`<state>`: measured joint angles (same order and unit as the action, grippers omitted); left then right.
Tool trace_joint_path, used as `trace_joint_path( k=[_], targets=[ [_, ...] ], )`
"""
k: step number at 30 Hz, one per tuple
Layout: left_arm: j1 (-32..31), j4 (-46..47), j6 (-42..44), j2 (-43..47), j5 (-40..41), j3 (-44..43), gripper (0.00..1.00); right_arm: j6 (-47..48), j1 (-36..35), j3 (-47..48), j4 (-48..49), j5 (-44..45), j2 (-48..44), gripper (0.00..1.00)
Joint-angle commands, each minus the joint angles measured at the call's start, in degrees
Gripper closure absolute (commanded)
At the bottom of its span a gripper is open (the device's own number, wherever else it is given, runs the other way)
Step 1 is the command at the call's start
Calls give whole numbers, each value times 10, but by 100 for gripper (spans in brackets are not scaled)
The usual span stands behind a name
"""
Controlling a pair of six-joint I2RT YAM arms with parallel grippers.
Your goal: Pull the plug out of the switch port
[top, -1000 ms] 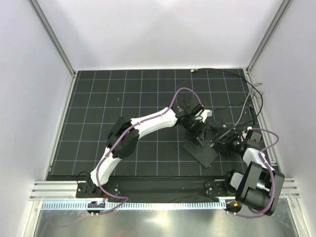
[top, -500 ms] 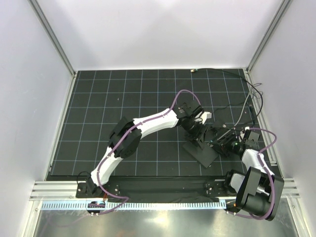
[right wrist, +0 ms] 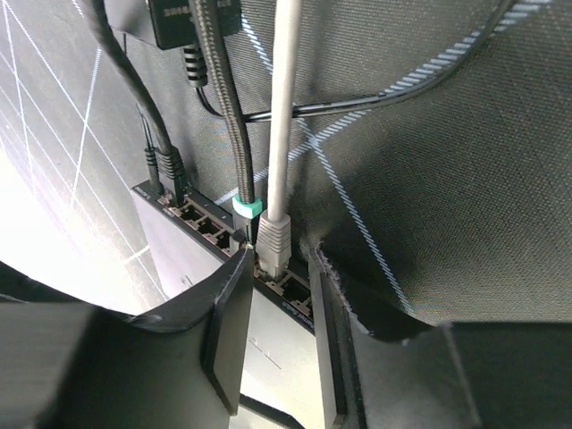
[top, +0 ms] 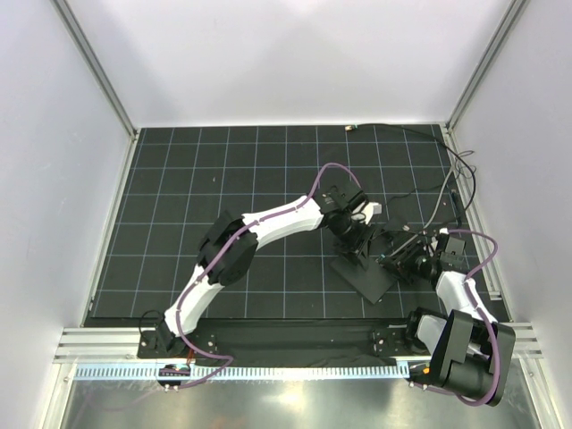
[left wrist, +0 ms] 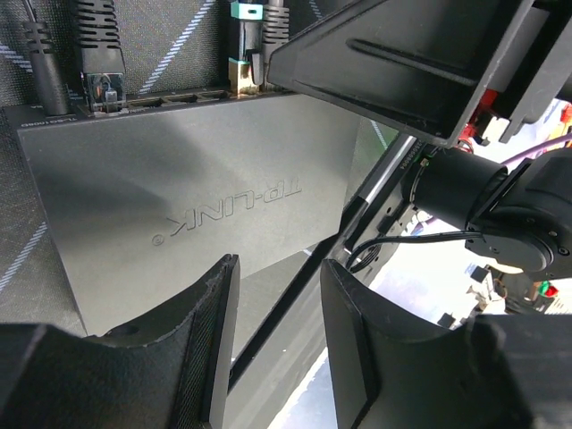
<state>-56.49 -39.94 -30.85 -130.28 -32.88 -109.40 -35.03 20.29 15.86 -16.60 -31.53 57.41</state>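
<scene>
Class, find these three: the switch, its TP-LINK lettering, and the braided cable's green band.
switch (left wrist: 134, 152), left wrist view, bare top face.
TP-LINK lettering (left wrist: 230, 209), left wrist view, middle of the word.
green band (right wrist: 248, 208), right wrist view, middle of the band.

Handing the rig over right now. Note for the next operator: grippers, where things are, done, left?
Left gripper: open, over one edge of the switch, gripping nothing.
Right gripper: open, straddling the pale plug, not clamped.
The plug: pale, on the thick white cable, seated in the switch port.
Done: approach only.
Left: probably clamp, pull out.
</scene>
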Motion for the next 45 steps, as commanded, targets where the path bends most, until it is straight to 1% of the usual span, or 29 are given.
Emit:
trace_joint_path(
  k=[1,6,15,17,19,21,22,23,24,28,31,35,38,40,42,44,45],
  targets=[
    [4,3,-6,-13,-21,-20,55,2,-8,18,-5,14,2,61],
    [7,3,-7,-23,-23,-25,55,1,-16,15,1,11,5,64],
    [15,-2,-20,-47,-20,-34,57,-25,-25,-7,58,7,18,70],
    [15,-3,-23,-54,-19,-35,58,-30,-25,-13,76,1,24,77],
    [15,-1,-26,-60,-18,-36,58,-36,-25,-20,87,2,24,78],
    [15,-2,-28,-66,-18,-35,58,-34,-25,-21,90,1,24,82],
    [15,-3,-29,-66,-17,-34,58,-31,-25,-21,97,-3,26,84],
    [16,-7,-30,-67,-13,-34,59,-29,-26,-21,103,-6,28,90],
    [16,-10,-29,-67,-9,-32,59,-28,-28,-23,106,-11,27,92],
    [30,-15,-28,-64,10,-23,59,-53,-32,-44,163,-18,26,99],
    [39,-20,-26,-64,24,-16,60,-94,-32,-71,234,-20,29,99],
    [45,-35,-11,-66,47,-20,60,-102,-34,-78,278,-25,58,99],
    [45,-36,-8,-67,54,-25,60,-96,-40,-62,289,-48,105,99],
    [45,-36,-12,-71,47,-31,60,-123,-43,-58,328,-62,132,99],
    [46,-37,-14,-75,44,-35,60,-124,-48,-44,330,-55,133,99],
    [45,-38,-13,-78,44,-40,60,-112,-49,-31,304,-40,119,99],
    [46,-40,-12,-81,46,-47,60,-107,-49,-22,299,-30,119,97]
  ],
)
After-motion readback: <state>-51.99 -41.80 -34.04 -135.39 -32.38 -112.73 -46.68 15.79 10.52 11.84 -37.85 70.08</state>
